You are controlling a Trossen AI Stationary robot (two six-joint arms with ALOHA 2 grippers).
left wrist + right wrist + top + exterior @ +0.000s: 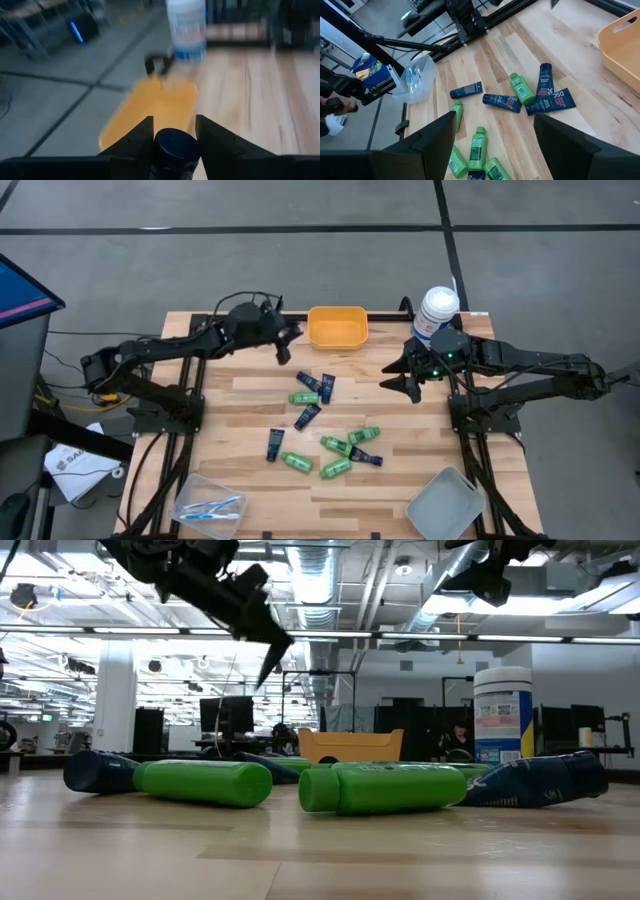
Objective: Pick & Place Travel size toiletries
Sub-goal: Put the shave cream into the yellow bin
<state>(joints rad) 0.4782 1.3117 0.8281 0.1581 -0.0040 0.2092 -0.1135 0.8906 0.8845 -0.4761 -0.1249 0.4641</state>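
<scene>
Your left gripper [174, 137] is clamped on a dark navy tube [174, 150], held in the air beside the yellow bin [337, 327].

Look at the left wrist view: the tube's round end sits between both fingers [137, 140], with the yellow bin just ahead and the white canister [437, 310] beyond it. Your right gripper [404, 376] hangs over the table near the canister, jaws spread wide and empty. You see the remaining green bottles [335, 469] and navy tubes [307, 417] scattered mid-table, well apart from the bin. The toothbrushes [213, 508] lie in the clear container [190, 493] at the near left corner, and a grey tray [446, 503] sits near right.
</scene>
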